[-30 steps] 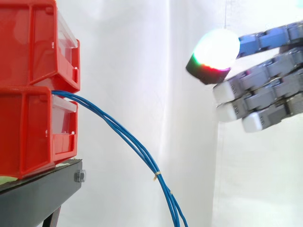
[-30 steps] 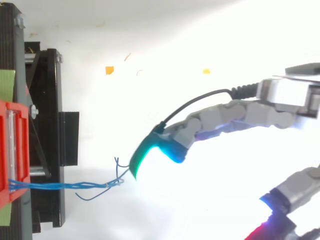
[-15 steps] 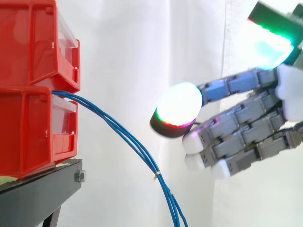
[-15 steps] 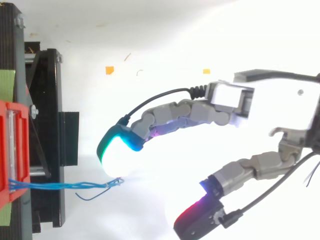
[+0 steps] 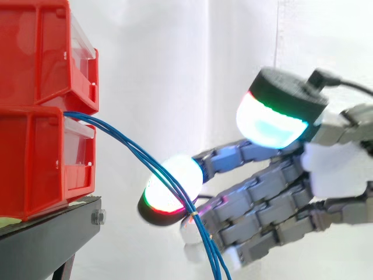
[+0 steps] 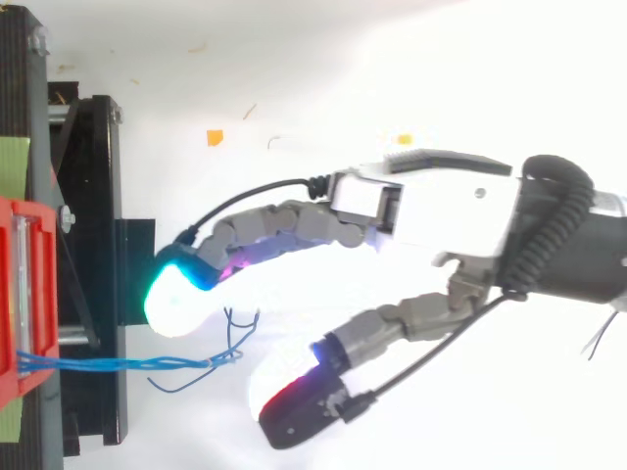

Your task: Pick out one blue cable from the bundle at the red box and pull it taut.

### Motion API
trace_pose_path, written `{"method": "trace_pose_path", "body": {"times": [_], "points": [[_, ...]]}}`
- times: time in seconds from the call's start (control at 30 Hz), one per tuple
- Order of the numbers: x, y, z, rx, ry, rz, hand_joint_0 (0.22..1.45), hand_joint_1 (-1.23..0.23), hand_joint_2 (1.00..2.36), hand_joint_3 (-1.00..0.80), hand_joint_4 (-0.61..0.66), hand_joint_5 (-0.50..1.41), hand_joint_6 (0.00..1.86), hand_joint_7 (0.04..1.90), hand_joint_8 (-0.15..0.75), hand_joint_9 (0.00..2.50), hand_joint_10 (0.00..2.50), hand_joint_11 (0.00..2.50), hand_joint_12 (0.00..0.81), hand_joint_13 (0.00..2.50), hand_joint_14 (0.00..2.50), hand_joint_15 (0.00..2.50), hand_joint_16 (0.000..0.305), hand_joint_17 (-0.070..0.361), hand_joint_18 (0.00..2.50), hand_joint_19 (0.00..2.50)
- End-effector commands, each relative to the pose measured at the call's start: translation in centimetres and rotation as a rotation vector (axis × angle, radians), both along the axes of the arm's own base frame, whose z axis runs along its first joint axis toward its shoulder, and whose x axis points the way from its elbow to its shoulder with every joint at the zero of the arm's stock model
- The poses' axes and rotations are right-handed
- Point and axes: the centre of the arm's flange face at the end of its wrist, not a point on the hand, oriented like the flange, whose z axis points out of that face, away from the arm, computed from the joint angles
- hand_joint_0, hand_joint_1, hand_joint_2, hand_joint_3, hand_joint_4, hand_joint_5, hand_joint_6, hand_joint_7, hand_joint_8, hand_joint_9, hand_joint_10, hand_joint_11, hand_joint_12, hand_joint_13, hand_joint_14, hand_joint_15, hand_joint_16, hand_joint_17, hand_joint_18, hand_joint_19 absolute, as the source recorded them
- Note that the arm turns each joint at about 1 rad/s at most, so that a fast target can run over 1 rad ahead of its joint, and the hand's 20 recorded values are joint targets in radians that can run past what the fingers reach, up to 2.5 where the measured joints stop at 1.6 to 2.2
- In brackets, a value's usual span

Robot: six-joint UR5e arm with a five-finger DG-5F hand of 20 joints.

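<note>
The hand is open and grips nothing. The blue cables run from the red box and end between its spread fingers and thumb.

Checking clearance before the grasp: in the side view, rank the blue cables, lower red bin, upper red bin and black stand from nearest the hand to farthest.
From the hand:
1. blue cables, crossing its fingertips.
2. lower red bin, left, and black stand, lower left: too close to call.
3. upper red bin, upper left.

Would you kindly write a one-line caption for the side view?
Open robot hand at the blue cables drooping from the lower red bin, none pinched yet.
</note>
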Motion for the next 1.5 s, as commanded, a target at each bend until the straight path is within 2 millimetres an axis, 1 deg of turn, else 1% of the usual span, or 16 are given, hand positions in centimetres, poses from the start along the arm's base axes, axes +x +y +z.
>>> {"method": "trace_pose_path", "body": {"times": [0.0, 0.03, 0.07, 0.27, 0.53, 0.57, 0.63, 0.7, 0.73, 0.83, 1.07, 1.13, 1.2, 1.27, 1.47], "points": [[0.7, -0.1, -0.8, 0.002, -0.001, -0.002, 0.47, -0.65, 1.0, -0.5, 0.18, -0.2, 0.5, 0.71, 0.25, 0.52, 0.01, 0.34, 0.31, 0.44, 0.0, 0.14, 0.045, 0.1, 0.31, 0.36], [0.8, -0.1, -1.3, 0.0, 0.001, -0.004, 0.47, -0.65, 1.0, -0.5, 0.18, -0.2, 0.5, 0.71, 0.251, 0.52, 0.01, 0.35, 0.31, 0.44, 0.01, 0.14, 0.045, 0.1, 0.31, 0.36], [1.0, 0.2, -1.4, 0.003, -0.01, 0.001, 0.47, -0.65, 1.0, -0.5, 0.18, -0.2, 0.5, 0.71, 0.252, 0.53, 0.01, 0.35, 0.309, 0.44, 0.01, 0.15, 0.045, 0.1, 0.31, 0.36], [1.7, 1.3, -1.0, 0.005, -0.062, 0.018, 0.47, -0.64, 1.0, -0.5, 0.2, -0.19, 0.5, 0.76, 0.259, 0.55, 0.02, 0.38, 0.311, 0.46, 0.01, 0.16, 0.045, 0.1, 0.32, 0.37], [1.7, 1.7, -1.0, 0.006, -0.067, 0.047, 0.48, -0.64, 1.0, -0.5, 0.21, -0.16, 0.5, 0.8, 0.263, 0.6, 0.02, 0.4, 0.308, 0.49, 0.01, 0.18, 0.044, 0.098, 0.35, 0.4], [1.7, 1.7, -1.2, 0.005, -0.064, 0.048, 0.49, -0.64, 1.0, -0.5, 0.21, -0.16, 0.5, 0.81, 0.265, 0.61, 0.02, 0.4, 0.307, 0.49, 0.01, 0.19, 0.044, 0.098, 0.35, 0.4], [2.1, 1.8, -3.0, 0.007, -0.043, 0.047, 0.49, -0.63, 1.0, -0.5, 0.22, -0.16, 0.5, 0.81, 0.267, 0.62, 0.02, 0.41, 0.308, 0.5, 0.01, 0.19, 0.043, 0.098, 0.36, 0.41], [2.2, 1.5, -3.4, 0.014, -0.042, 0.05, 0.49, -0.62, 1.0, -0.5, 0.22, -0.16, 0.5, 0.81, 0.27, 0.63, 0.02, 0.42, 0.306, 0.52, 0.01, 0.21, 0.043, 0.096, 0.38, 0.43], [2.6, 1.7, -4.9, 0.018, -0.032, 0.057, 0.5, -0.62, 1.0, -0.5, 0.21, -0.16, 0.5, 0.81, 0.269, 0.64, 0.02, 0.42, 0.306, 0.52, 0.01, 0.21, 0.043, 0.096, 0.38, 0.42], [3.3, 1.8, -4.2, 0.038, -0.063, 0.069, 0.51, -0.61, 1.0, -0.5, 0.22, -0.15, 0.5, 0.82, 0.273, 0.68, 0.02, 0.43, 0.306, 0.56, 0.01, 0.24, 0.042, 0.096, 0.4, 0.45], [3.6, 1.8, -3.8, 0.045, -0.083, 0.078, 0.54, -0.56, 1.0, -0.5, 0.2, -0.13, 0.5, 0.91, 0.271, 0.74, 0.02, 0.47, 0.298, 0.62, 0.01, 0.28, 0.041, 0.092, 0.43, 0.48], [3.6, 1.8, -3.8, 0.047, -0.083, 0.079, 0.55, -0.57, 1.0, -0.47, 0.19, -0.13, 0.5, 0.96, 0.268, 0.75, 0.02, 0.48, 0.298, 0.63, 0.01, 0.3, 0.04, 0.09, 0.43, 0.5], [3.6, 1.8, -3.7, 0.054, -0.085, 0.087, 0.57, -0.62, 1.01, -0.43, 0.13, -0.12, 0.5, 1.07, 0.263, 0.74, 0.02, 0.51, 0.295, 0.63, 0.01, 0.31, 0.039, 0.089, 0.44, 0.51], [3.7, 1.7, -3.5, 0.057, -0.088, 0.091, 0.58, -0.64, 1.01, -0.42, 0.11, -0.12, 0.5, 1.12, 0.263, 0.73, 0.02, 0.51, 0.295, 0.63, 0.01, 0.31, 0.039, 0.089, 0.44, 0.51], [3.7, 1.6, -3.5, 0.059, -0.088, 0.096, 0.59, -0.66, 1.01, -0.42, 0.1, -0.12, 0.5, 1.14, 0.258, 0.72, 0.02, 0.52, 0.295, 0.63, 0.01, 0.31, 0.039, 0.088, 0.44, 0.52]]}}
